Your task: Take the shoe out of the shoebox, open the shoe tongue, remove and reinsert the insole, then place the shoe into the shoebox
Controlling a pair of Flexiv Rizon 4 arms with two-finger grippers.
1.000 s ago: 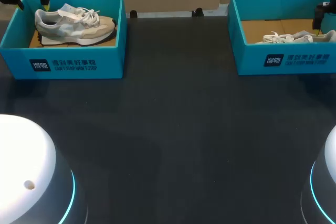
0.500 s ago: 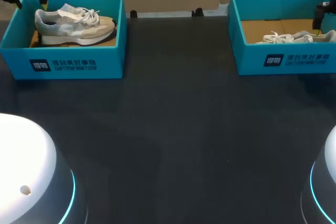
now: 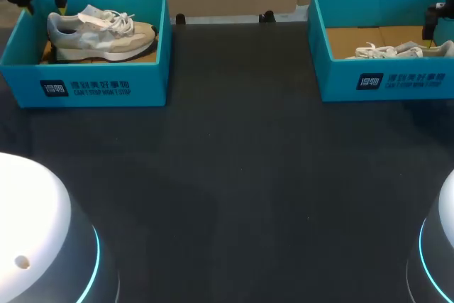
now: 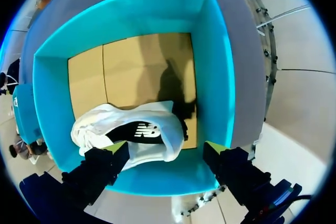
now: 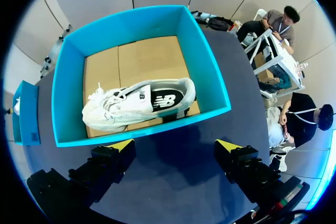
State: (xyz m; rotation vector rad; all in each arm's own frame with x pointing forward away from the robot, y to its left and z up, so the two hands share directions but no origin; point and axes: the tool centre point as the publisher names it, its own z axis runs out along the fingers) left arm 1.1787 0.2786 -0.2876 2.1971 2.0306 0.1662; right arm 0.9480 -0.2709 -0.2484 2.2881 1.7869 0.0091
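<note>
Shoe (image 3: 99, 33) inside left shoebox (image 3: 92, 89); second shoe (image 3: 397, 51) inside right shoebox (image 3: 383, 81). No step done yet, whole task left. Left gripper (image 4: 165, 148) above its shoe, fingers spread, empty. Right gripper (image 5: 175, 144) spread, empty, just short of its box.

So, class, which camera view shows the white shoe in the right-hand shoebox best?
The right wrist view: the whole white shoe is visible from above inside its shoebox. The head view shows only its top above the box wall. The left wrist view looks into the other shoebox.

Dark matte table (image 3: 234, 175). Small black fitting (image 3: 180, 18) at far edge; second black fitting (image 3: 267, 15) near it, apart.
</note>
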